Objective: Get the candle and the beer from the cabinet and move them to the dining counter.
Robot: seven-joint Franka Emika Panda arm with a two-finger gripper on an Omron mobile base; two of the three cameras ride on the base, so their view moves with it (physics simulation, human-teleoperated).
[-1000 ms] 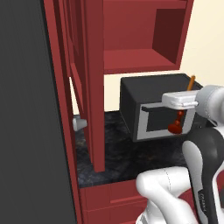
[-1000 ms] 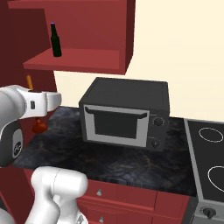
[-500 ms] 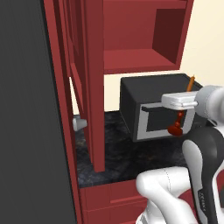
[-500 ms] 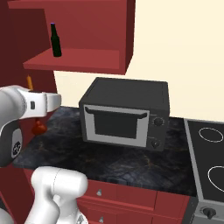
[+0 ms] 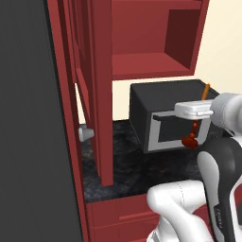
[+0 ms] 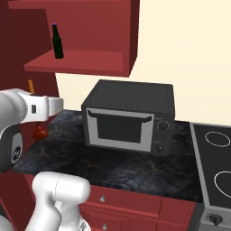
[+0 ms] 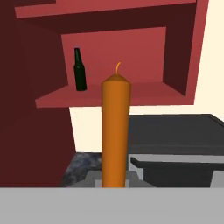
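My gripper (image 5: 194,111) is shut on the candle (image 5: 194,127), a thin orange taper with a dark red foot, and holds it upright in the air in front of the microwave. In the right base view the gripper (image 6: 48,106) covers the candle's (image 6: 39,132) middle. In the hand view the candle (image 7: 116,131) rises straight up from the gripper (image 7: 114,181). The beer (image 6: 57,41), a dark bottle with a purple cap, stands on the red shelf of the open cabinet (image 6: 79,62), up and behind the gripper. The hand view has the beer (image 7: 79,70) left of the candle's tip. The dining counter is out of view.
A black microwave (image 6: 128,118) sits on the black marble worktop (image 6: 113,164) with red drawer fronts below. A stove top (image 6: 214,162) lies at the right. The cabinet's open door (image 5: 101,90) stands edge-on at the left, beside a tall dark panel (image 5: 33,142).
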